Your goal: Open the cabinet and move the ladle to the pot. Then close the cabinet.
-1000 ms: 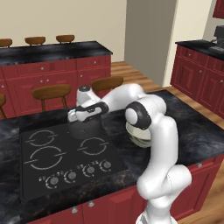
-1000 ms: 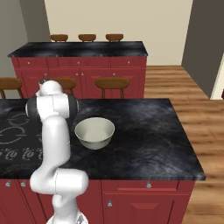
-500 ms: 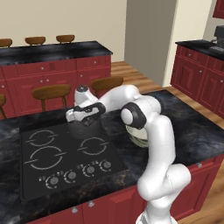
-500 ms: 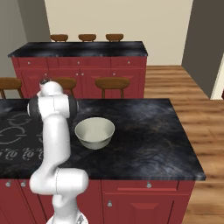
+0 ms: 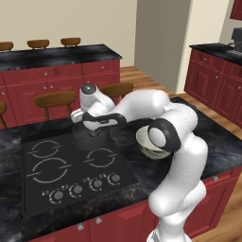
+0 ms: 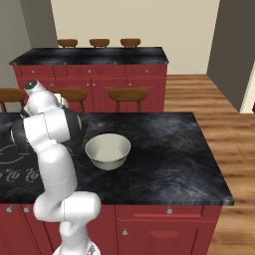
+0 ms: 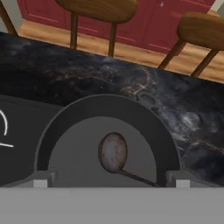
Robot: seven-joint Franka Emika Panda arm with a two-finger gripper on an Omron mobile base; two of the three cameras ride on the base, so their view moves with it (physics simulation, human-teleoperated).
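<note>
My fingers (image 7: 43, 180) stood apart above the pot (image 7: 78, 118), where the ladle (image 7: 113, 152), stiff, light and slick, lay best gripped by its thin handle.

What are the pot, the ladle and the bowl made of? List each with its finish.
Pot: likely metal, matte dark grey, thin even rim.
Ladle: probably metal, dull brownish-grey bowl with mottled sheen and a thin dark handle.
Bowl: looks ceramic, though plastic is possible; smooth pale cream with a soft gloss.
</note>
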